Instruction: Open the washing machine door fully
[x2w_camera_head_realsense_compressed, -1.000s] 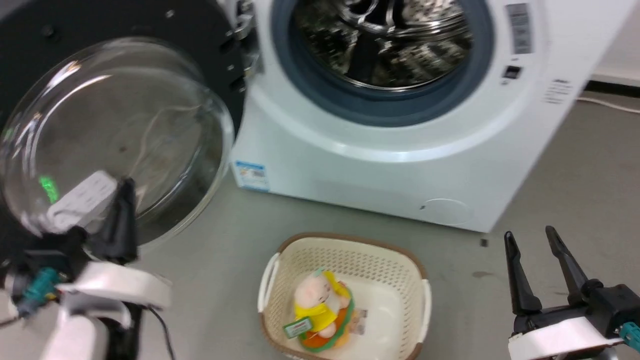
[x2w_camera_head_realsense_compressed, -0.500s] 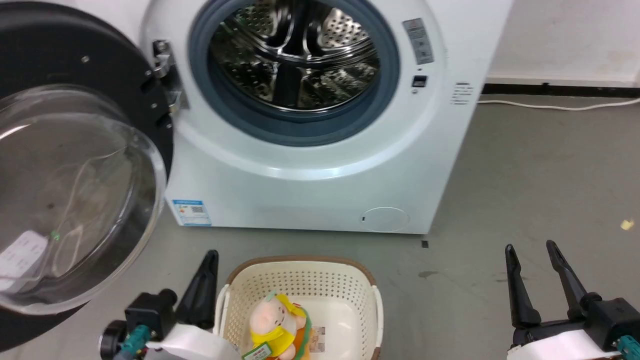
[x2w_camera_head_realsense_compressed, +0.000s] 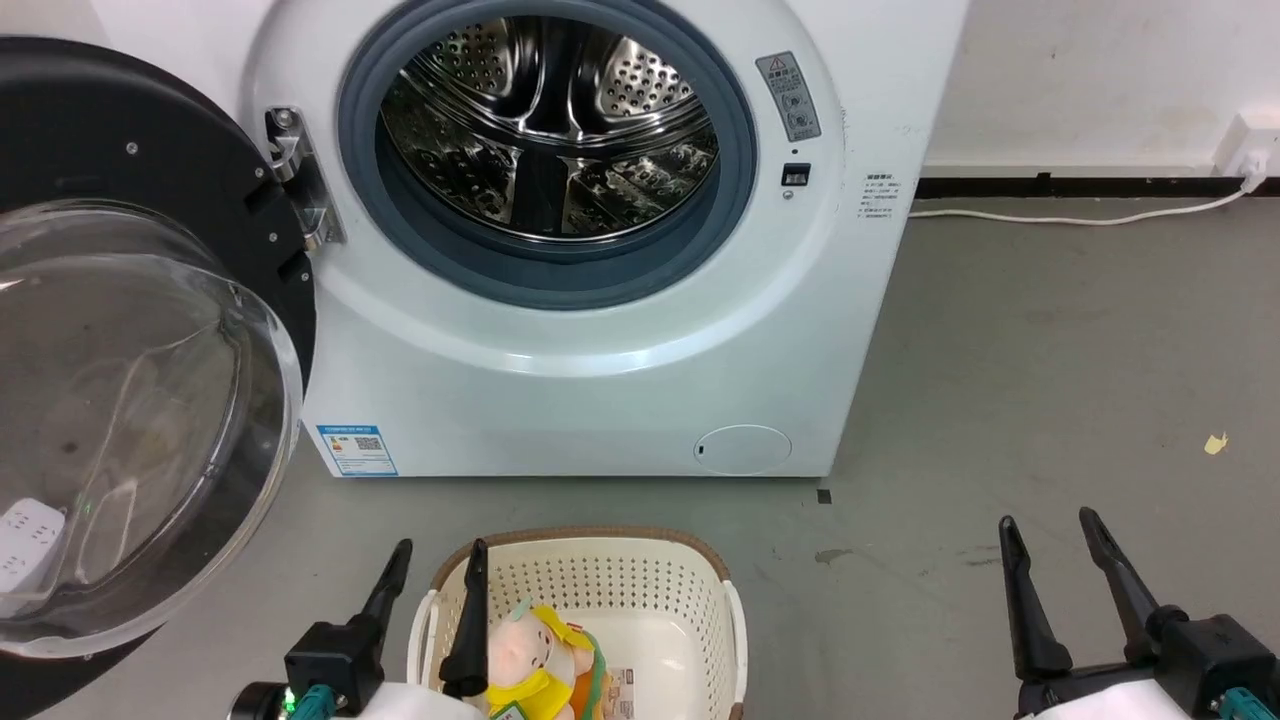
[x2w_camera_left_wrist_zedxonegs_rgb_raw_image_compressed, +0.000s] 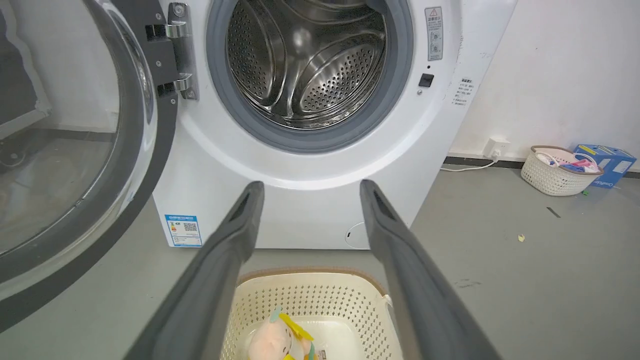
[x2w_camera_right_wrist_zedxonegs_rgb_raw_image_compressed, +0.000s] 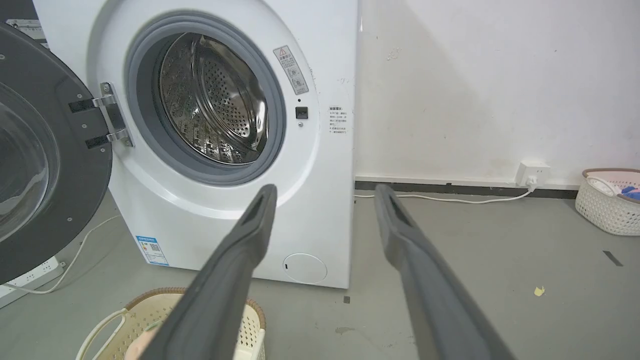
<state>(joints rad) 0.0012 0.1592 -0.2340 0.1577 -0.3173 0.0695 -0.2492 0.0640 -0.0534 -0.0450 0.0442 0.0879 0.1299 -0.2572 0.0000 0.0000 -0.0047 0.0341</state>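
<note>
The washing machine door (x2w_camera_head_realsense_compressed: 150, 150), a black disc with a bulging clear glass bowl (x2w_camera_head_realsense_compressed: 120, 420), stands swung out to the left on its hinge (x2w_camera_head_realsense_compressed: 300, 180). It leaves the steel drum (x2w_camera_head_realsense_compressed: 545, 130) and grey rubber ring uncovered. The door also fills the left of the left wrist view (x2w_camera_left_wrist_zedxonegs_rgb_raw_image_compressed: 125, 150) and the right wrist view (x2w_camera_right_wrist_zedxonegs_rgb_raw_image_compressed: 75, 165). My left gripper (x2w_camera_head_realsense_compressed: 439, 550) is open and empty, low over the basket and apart from the door; its fingers frame the machine front (x2w_camera_left_wrist_zedxonegs_rgb_raw_image_compressed: 311, 184). My right gripper (x2w_camera_head_realsense_compressed: 1045, 520) is open and empty over the floor at the lower right (x2w_camera_right_wrist_zedxonegs_rgb_raw_image_compressed: 325, 187).
A cream basket (x2w_camera_head_realsense_compressed: 580, 580) holding a plush toy (x2w_camera_head_realsense_compressed: 530, 660) sits on the grey floor in front of the machine. A white power strip (x2w_camera_head_realsense_compressed: 25, 540) shows through the door glass. A cable (x2w_camera_head_realsense_compressed: 1050, 215) runs along the wall. Another basket (x2w_camera_left_wrist_zedxonegs_rgb_raw_image_compressed: 555, 172) and a blue box (x2w_camera_left_wrist_zedxonegs_rgb_raw_image_compressed: 607, 160) stand far right.
The head camera has swung, shifting the whole picture. My left gripper has come away from the door's glass bowl and now sits low by the basket. The right gripper has moved a little to the right.
</note>
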